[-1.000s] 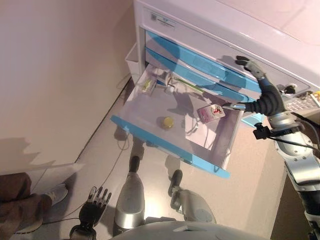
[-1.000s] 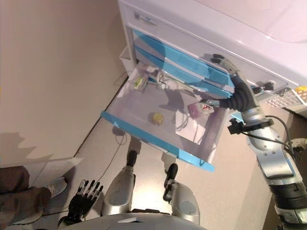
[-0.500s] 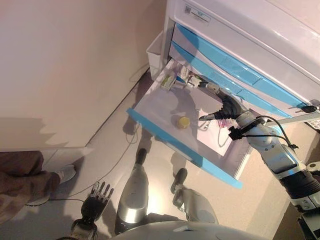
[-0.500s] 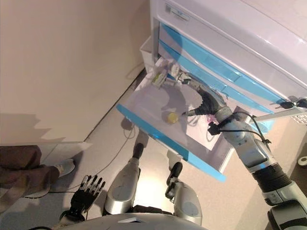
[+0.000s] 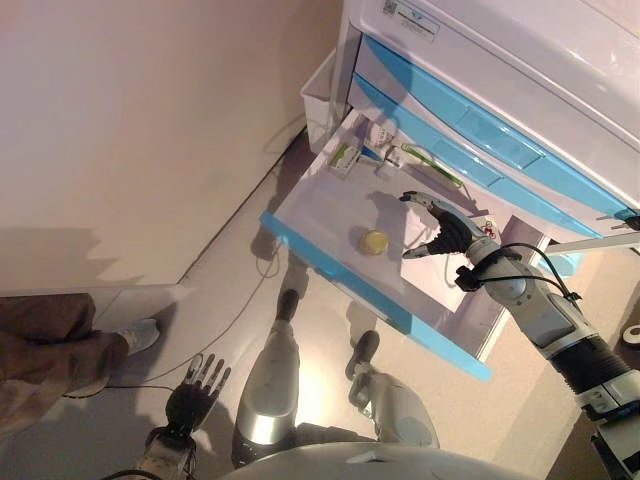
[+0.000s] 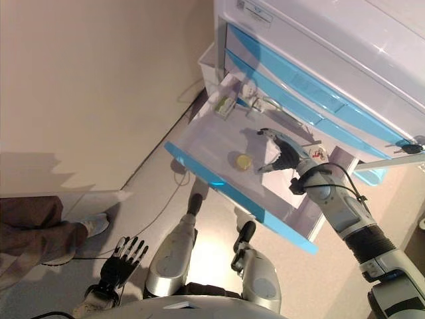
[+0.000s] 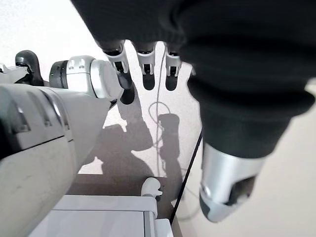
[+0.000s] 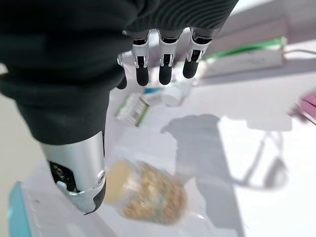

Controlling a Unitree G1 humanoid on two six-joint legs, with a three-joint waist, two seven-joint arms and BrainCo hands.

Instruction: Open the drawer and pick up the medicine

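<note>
The bottom drawer (image 5: 335, 268) of the white cabinet (image 5: 520, 60) stands pulled out, its blue front towards me. On its floor lies a small medicine bottle with a yellow lid (image 5: 374, 241), seen close in the right wrist view (image 8: 148, 191). My right hand (image 5: 441, 229) hovers open inside the drawer, just right of the bottle and not touching it, its fingers (image 8: 165, 61) straight. A pink packet (image 5: 487, 229) shows behind the wrist. My left hand (image 5: 196, 384) hangs open low by the floor.
At the drawer's back lie a small green-and-white box (image 5: 344, 157), a white bottle (image 5: 381, 134) and a long green-striped box (image 5: 433, 166). Two shut blue drawers (image 5: 470, 120) sit above. A white bin (image 5: 322, 92) stands beside the cabinet. A person's leg and shoe (image 5: 70, 345) are at the left.
The camera has shifted. My right hand has come down from the upper drawers' fronts into the open drawer and now hangs beside the yellow-lidded bottle. The left hand stays hanging.
</note>
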